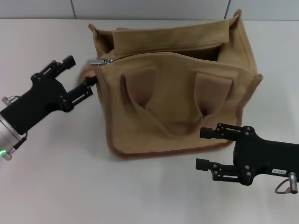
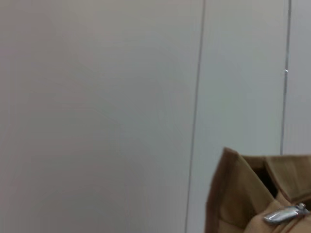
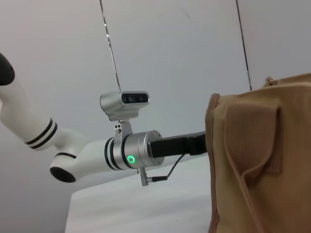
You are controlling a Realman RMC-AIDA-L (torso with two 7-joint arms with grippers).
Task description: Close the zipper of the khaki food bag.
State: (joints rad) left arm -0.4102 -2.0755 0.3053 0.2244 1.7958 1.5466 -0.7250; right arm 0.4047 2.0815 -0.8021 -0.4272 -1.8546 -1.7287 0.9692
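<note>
Bag [image 1: 177, 98] on white table [image 1: 56, 186], grey wall [image 2: 97, 97] behind.

The head camera looks steeply down on the desk [image 1: 56, 186] with the khaki food bag [image 1: 177, 102] central. Both wrist cameras sit low, facing the wall [image 2: 97, 97]; each catches one bag edge toward 4 o'clock.

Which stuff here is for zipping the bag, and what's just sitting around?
For the job:
khaki food bag
zipper, slider at the bag's left end
left gripper, open beside the slider
right gripper, open at the bag's front

Just there:
white table
</note>
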